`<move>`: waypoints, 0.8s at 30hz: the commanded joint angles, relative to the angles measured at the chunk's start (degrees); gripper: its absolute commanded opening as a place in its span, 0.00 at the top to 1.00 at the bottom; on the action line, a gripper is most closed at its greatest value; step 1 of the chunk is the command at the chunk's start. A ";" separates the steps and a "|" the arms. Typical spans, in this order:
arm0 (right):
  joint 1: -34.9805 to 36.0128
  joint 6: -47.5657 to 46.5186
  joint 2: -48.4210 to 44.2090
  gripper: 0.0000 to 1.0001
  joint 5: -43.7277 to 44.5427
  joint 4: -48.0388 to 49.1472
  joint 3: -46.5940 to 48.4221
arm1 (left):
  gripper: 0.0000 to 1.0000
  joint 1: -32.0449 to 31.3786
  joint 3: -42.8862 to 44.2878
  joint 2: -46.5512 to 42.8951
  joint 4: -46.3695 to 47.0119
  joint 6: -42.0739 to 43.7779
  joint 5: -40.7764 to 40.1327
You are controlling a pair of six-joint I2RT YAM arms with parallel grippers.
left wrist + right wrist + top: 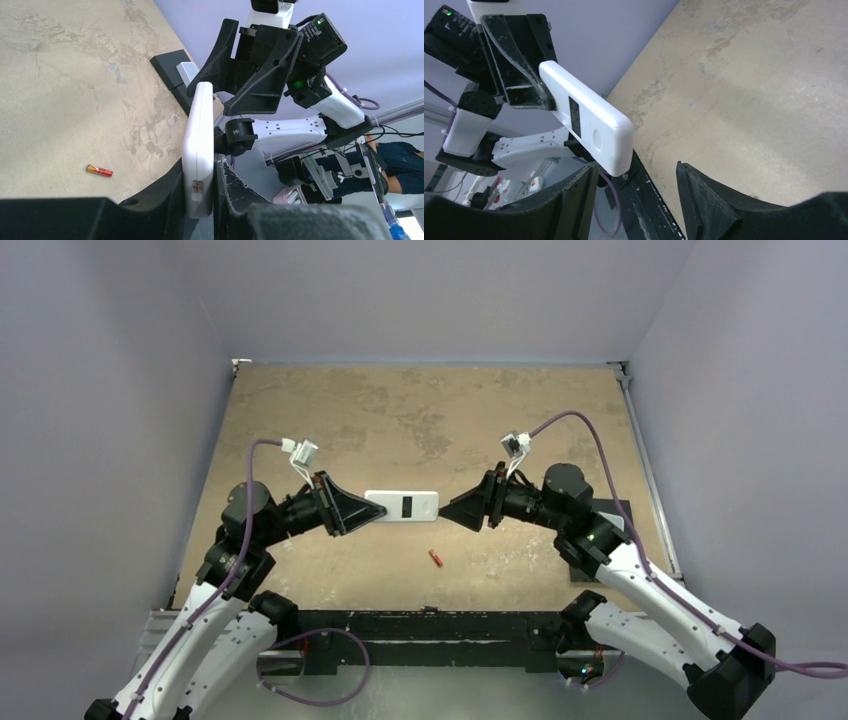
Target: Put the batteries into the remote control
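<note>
The battery (435,559) is laid slantwise on the worktop (330,410) on the near side of the remote control (402,506), below its right end, closer to the spread, empty right hand (447,511) than to the left hand (375,508), by which the remote control is gripped.

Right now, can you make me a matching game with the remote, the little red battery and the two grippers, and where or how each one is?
Things:
1. remote control
2. battery
3. left gripper
4. right gripper

Place or state:
A. open
B. lying alone on the table
C. white, held up by one end
D. shut on the remote control

Pairs: 1-C, 2-B, 3-D, 4-A.
</note>
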 commanded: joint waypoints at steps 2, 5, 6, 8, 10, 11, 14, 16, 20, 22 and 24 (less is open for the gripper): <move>2.05 3.45 0.86 0.34 0.48 8.41 -0.37 | 1.00 -0.13 -0.51 -0.24 3.79 -1.81 -0.72; 3.16 3.80 1.85 0.34 1.65 9.16 -0.22 | 1.00 -0.07 -0.64 -0.24 3.96 -1.98 -0.69; 3.66 3.80 2.09 0.34 2.16 9.46 -0.16 | 1.00 -0.07 -0.63 -0.25 4.15 -2.08 -0.68; 4.69 3.89 2.81 0.34 3.05 10.19 0.08 | 1.00 -0.10 -0.65 -0.23 4.27 -2.15 -0.72; 5.80 3.98 3.62 0.34 3.87 10.42 0.60 | 1.00 -0.12 -0.56 -0.15 4.16 -1.95 -0.63; 6.13 3.98 4.14 0.35 4.16 10.62 0.79 | 1.00 -0.11 -0.56 -0.08 4.15 -1.81 -0.59; 6.81 4.01 4.93 0.36 5.05 11.11 1.31 | 1.00 -0.10 -0.40 0.24 3.60 -1.22 -0.33; 7.14 4.34 5.07 0.37 5.35 11.89 1.25 | 1.00 -0.07 -0.28 0.21 2.97 -0.63 -0.50; 7.45 4.90 4.93 0.40 6.05 12.94 0.85 | 1.00 -0.09 0.03 0.02 0.93 0.98 -0.93; 7.46 5.36 4.67 0.41 6.45 13.62 0.50 | 1.00 -0.11 0.29 -0.07 0.16 1.74 -1.10; 7.54 5.81 4.42 0.43 6.80 14.09 0.17 | 1.00 -0.10 0.47 -0.06 -0.59 2.40 -1.18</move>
